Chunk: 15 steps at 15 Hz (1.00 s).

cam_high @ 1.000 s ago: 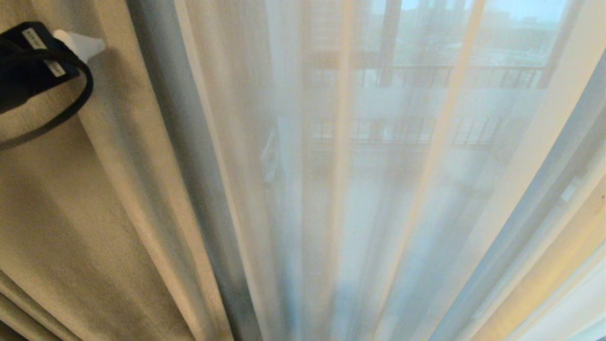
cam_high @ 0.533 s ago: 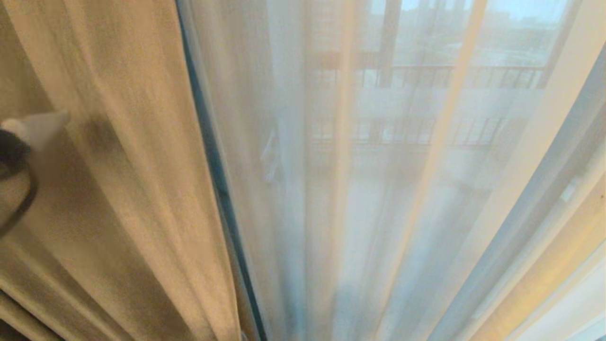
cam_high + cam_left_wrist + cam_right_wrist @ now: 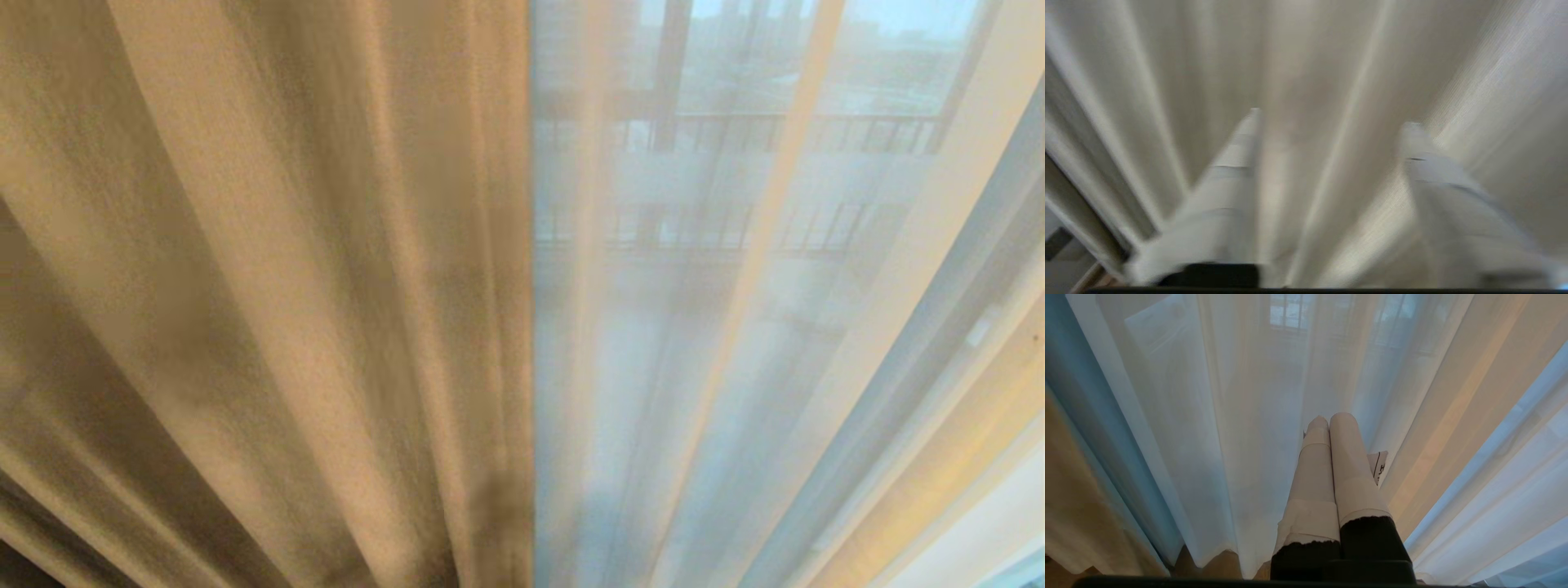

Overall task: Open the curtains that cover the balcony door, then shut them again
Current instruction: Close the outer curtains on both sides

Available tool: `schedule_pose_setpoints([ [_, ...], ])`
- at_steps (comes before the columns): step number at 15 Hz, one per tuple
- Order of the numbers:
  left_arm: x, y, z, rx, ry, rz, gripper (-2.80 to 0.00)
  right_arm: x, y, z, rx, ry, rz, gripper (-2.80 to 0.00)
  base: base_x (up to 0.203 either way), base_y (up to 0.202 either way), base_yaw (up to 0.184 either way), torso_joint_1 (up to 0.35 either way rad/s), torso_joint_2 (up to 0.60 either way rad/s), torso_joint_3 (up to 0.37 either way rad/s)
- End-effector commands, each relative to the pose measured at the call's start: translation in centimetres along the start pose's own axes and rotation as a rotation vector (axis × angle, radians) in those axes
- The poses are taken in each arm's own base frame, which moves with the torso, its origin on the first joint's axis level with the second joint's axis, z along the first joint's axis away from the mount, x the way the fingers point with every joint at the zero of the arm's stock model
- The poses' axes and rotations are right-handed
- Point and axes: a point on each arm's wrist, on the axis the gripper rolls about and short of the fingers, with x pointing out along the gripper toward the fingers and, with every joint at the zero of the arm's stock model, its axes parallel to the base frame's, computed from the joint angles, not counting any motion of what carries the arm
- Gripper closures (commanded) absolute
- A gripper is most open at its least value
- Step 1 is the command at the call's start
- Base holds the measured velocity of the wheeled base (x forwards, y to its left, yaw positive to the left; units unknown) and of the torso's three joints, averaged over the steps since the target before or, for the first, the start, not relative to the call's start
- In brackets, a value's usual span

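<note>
The curtains hang in two layers close before me. In the head view the heavy beige drape (image 3: 269, 294) fills the left half, and the thin white sheer (image 3: 735, 327) fills the right half. Through the sheer the balcony door's dark frame (image 3: 671, 73) shows dimly. Neither arm is in the head view. My left gripper (image 3: 1331, 122) is open in the left wrist view, with its taped white fingers (image 3: 1237, 163) wide apart in front of the drape's folds (image 3: 1306, 81). Whether they touch the cloth I cannot tell. My right gripper (image 3: 1329, 418) is shut on nothing and points at the sheer (image 3: 1229, 416).
A dark railing (image 3: 816, 131) with vertical bars shows faintly beyond the glass. In the right wrist view the curtain hems end just above a wooden floor (image 3: 1220, 561), and the drape's edge (image 3: 1081, 498) hangs beside the sheer.
The heavy drape's edge has swept to the right, from about a third of the head view to its middle, covering more of the sheer. The left gripper has dropped out of the head view.
</note>
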Motion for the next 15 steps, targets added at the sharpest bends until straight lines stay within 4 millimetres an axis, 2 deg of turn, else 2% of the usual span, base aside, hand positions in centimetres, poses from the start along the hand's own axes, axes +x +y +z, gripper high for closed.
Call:
schedule_pose_setpoints([
  [1, -2.2, 1.0, -1.2, 0.006, -0.041, -0.021, 0.0, 0.0, 0.0, 0.0, -0.001, 0.001, 0.0, 0.0, 0.0, 0.0, 0.0, 0.0, 0.0, 0.0],
  [7, -5.4, 2.6, -4.9, 0.04, -0.069, -0.047, 0.0, 0.0, 0.0, 0.0, -0.001, 0.001, 0.0, 0.0, 0.0, 0.0, 0.0, 0.0, 0.0, 0.0],
  [11, -5.6, 3.0, -6.7, 0.064, -0.06, -0.041, 0.0, 0.0, 0.0, 0.0, -0.001, 0.001, 0.0, 0.0, 0.0, 0.0, 0.0, 0.0, 0.0, 0.0],
  [15, -6.5, 3.7, -9.6, 0.119, -0.108, -0.01, 0.0, 0.0, 0.0, 0.0, -0.002, 0.003, 0.0, 0.0, 0.0, 0.0, 0.0, 0.0, 0.0, 0.0],
])
